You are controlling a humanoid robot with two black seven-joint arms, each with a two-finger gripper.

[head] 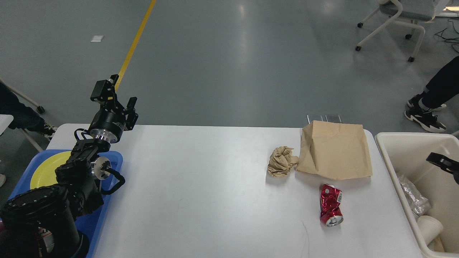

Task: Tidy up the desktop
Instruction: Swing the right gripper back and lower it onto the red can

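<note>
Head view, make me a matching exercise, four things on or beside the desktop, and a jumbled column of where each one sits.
1. crushed red can
2. yellow plate
3. paper cup
4. crumpled brown paper

A. in the blue tray
B. touching the brown paper bag
C. alone on the desktop, nearest the front edge
D. in the cream bin

Pairs: 1-C, 2-A, 3-D, 4-B

Open stretch: we see the desktop (200, 186) bare from the blue tray (107, 215) across to the crumpled paper (282, 161).
Right-hand cluster: crumpled paper touches the paper bag (335, 150); the crushed can (331, 205) lies just in front.
Left edge: our left arm (77, 168) rises over the tray.
Right edge: the bin (401, 150) stands alongside.
</note>
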